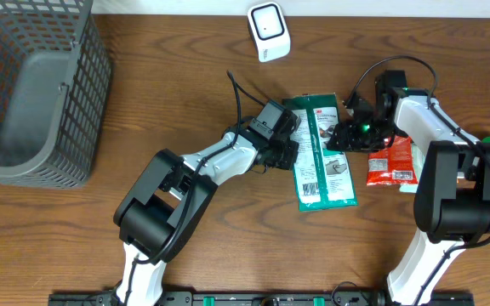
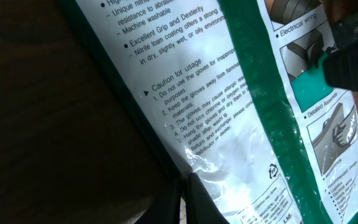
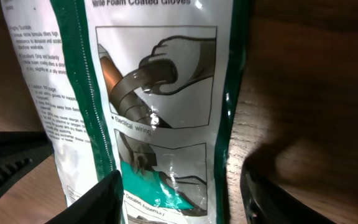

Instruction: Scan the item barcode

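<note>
Your overhead camera looks straight down on the desk [image 1: 185, 110] from well above and takes in much of the top. The arm bases [image 1: 143, 276] are at 6 o'clock, the basket [image 1: 32, 85] at 10 and the scanner [image 1: 268, 31] at 12. Both wrist cameras sit very near the glove packet [image 1: 320, 153], which lies just toward 3 o'clock from the overhead's centre. The left wrist camera looks across its printed face, with the text running toward 2 o'clock. The right wrist camera sees its pictures upright. All three views share that packet, and desk wood edges both close views.
</note>
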Controlling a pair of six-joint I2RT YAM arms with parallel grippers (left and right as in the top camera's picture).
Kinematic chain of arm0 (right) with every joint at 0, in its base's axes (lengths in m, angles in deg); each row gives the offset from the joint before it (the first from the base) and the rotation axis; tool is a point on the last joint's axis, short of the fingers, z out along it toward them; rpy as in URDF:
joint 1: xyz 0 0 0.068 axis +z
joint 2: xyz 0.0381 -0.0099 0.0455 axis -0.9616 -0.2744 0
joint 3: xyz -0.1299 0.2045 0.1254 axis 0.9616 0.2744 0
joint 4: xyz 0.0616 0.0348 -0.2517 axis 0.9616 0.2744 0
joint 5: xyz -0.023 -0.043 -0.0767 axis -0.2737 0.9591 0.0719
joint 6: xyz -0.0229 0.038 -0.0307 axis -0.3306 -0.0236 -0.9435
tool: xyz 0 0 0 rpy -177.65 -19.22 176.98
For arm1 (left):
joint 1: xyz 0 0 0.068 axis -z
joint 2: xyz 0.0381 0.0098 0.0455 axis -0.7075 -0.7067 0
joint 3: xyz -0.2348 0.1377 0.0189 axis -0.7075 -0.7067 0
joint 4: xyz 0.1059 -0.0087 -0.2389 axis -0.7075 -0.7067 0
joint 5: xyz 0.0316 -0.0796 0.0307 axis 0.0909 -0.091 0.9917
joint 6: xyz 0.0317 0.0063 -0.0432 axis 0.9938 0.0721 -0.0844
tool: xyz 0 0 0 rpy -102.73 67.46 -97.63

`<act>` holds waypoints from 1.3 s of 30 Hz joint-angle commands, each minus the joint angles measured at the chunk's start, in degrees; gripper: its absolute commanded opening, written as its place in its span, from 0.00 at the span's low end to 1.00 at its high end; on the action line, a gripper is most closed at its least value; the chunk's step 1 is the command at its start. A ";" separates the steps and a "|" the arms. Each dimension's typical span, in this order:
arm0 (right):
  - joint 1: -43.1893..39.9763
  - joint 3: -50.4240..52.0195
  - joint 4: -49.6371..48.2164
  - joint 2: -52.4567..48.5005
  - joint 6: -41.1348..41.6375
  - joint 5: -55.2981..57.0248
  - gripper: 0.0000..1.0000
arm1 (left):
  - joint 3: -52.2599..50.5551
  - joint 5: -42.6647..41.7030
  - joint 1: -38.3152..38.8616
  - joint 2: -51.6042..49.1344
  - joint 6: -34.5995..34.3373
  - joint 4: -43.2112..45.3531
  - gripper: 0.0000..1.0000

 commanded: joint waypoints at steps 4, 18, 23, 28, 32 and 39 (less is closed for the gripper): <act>0.02 4.31 -2.05 -1.36 0.00 -4.85 0.56 | -0.11 0.37 0.02 -2.36 -0.13 -0.42 0.08; 0.02 15.61 -12.55 -1.36 -2.19 -24.22 0.50 | -0.11 0.35 0.02 -2.38 -0.13 -0.61 0.08; 0.02 15.63 -13.35 -1.36 -2.19 -24.20 0.35 | -0.11 0.35 0.02 -2.38 -0.13 -0.61 0.08; -0.20 15.63 -13.75 -1.36 -2.19 -24.20 0.22 | -0.11 0.35 -0.13 -2.38 -0.11 -0.57 0.08; -0.48 15.61 -13.88 -1.33 -2.19 -24.26 0.15 | -0.09 0.33 -0.42 -1.95 -0.09 -0.66 0.08; -2.12 15.58 -13.94 1.70 -2.21 -24.20 0.06 | -0.09 0.63 -2.12 5.97 0.28 -2.84 0.12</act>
